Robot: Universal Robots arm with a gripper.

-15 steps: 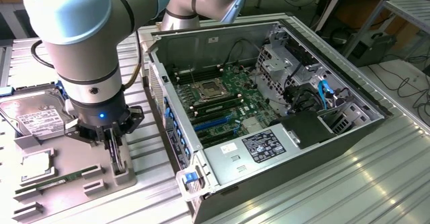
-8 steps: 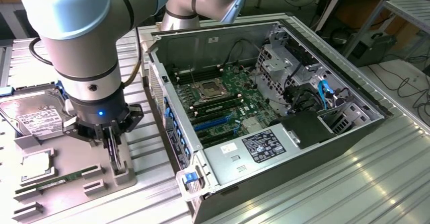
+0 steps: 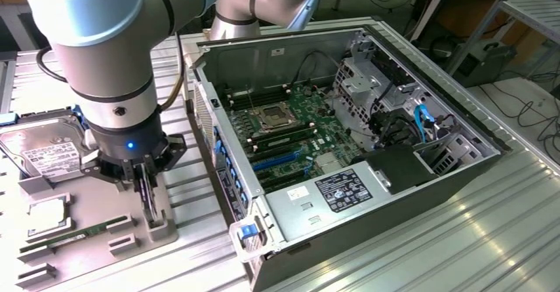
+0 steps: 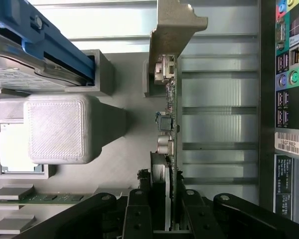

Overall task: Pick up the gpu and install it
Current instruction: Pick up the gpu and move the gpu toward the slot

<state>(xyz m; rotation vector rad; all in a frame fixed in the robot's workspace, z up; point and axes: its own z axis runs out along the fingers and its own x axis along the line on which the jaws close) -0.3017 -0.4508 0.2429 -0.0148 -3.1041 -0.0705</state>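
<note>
Ribbed metal counter [image 3: 473, 239]; at eight o'clock of the computer case [image 3: 262, 59], exterior view, the jaws pinch the gpu [image 4: 172, 99] standing edgewise in a grey holder [image 3: 88, 239]. Judged stiff, light, fragile: best held by bare board edges.

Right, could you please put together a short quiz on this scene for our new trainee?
1. True or false: the gpu lies flat inside the computer case.
2. The gripper has its fingers closed on: A the processor, B the gpu, C the memory stick.
3. Which white-labelled part sits at the exterior view's left edge, beside the gripper?
Key: 1 false, it stands on edge outside the case; 2 B; 3 the hard drive.
</note>
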